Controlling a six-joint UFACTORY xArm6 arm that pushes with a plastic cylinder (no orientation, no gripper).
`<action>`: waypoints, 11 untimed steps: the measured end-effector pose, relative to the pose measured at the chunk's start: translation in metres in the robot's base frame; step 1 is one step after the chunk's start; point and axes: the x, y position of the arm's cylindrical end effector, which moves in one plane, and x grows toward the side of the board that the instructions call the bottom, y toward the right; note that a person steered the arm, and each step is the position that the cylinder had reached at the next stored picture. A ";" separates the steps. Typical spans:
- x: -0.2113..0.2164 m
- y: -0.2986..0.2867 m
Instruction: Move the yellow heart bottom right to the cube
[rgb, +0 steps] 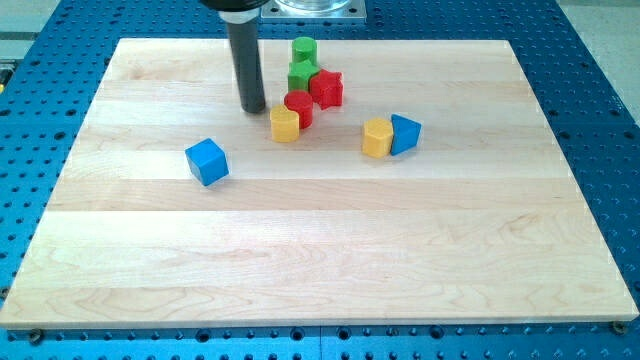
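Observation:
The yellow heart (285, 124) lies in the upper middle of the wooden board, touching the red cylinder (298, 107) behind it. The blue cube (207, 161) sits alone to the lower left of the heart, about a block's width or more away. My tip (253, 109) rests on the board just left of the red cylinder and to the upper left of the yellow heart, a small gap away. It is up and to the right of the blue cube.
A red star (326, 89), a green star (303, 74) and a green cylinder (304, 48) cluster above the heart. A yellow hexagon (377, 137) touches a blue triangle (405, 133) to the right. The board (320, 260) lies on a blue perforated table.

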 end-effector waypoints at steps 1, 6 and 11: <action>0.007 0.030; 0.092 0.023; 0.135 0.050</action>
